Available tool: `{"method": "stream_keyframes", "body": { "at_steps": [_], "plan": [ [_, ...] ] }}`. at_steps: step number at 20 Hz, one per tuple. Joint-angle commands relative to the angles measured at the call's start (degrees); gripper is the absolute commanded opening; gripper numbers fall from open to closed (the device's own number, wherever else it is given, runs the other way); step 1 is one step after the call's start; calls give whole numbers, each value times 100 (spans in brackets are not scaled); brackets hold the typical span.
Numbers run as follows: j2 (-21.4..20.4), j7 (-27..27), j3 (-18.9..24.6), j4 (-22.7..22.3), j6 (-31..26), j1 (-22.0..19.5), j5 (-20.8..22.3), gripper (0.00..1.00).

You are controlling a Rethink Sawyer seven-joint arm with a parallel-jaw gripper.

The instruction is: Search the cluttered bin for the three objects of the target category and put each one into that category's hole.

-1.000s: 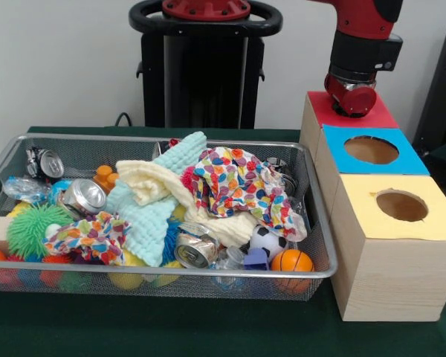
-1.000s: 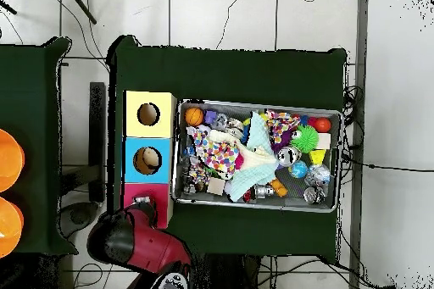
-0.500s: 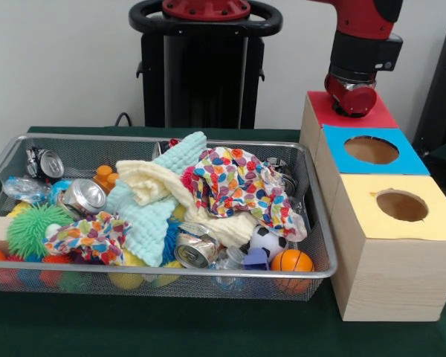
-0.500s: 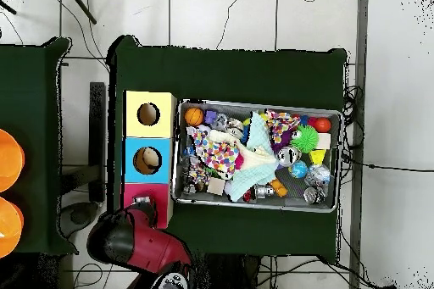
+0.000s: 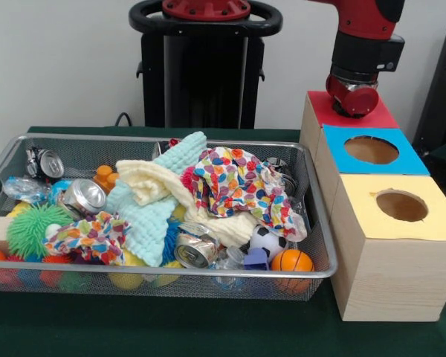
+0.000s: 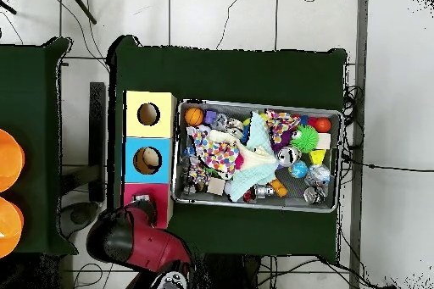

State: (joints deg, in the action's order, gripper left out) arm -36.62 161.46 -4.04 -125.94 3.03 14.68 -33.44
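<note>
The wire mesh bin [image 5: 156, 271] is full of mixed clutter; in the overhead view it [image 6: 258, 104] lies to the right of the boxes. No soft animal toy shows in it; cloths cover much of the pile. The red-topped box [image 5: 318, 110] stands farthest back in the row of boxes. My gripper [image 5: 351, 103] is down inside the red box's hole and hides it. In the overhead view the gripper [image 6: 145, 208] is in the red box [image 6: 133, 191]. Whether the gripper holds anything does not show.
The blue-topped box [image 5: 334, 145] and the yellow-topped box [image 5: 431, 219] stand in front of the red one. The bin holds a spotted cloth [image 5: 238, 182], pale towels, cans [image 5: 84, 195], a green puff ball [image 5: 28, 227] and a basketball-patterned ball [image 5: 291, 260].
</note>
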Motion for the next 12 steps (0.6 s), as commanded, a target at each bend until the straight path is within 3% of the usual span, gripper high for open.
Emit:
{"method": "stream_keyframes", "body": {
  "at_steps": [1, 12],
  "plan": [
    [341, 898, 314, -114, -37, 7, -86, 0],
    [90, 845, 72, -115, -474, 204, -195, 0]
  ]
}}
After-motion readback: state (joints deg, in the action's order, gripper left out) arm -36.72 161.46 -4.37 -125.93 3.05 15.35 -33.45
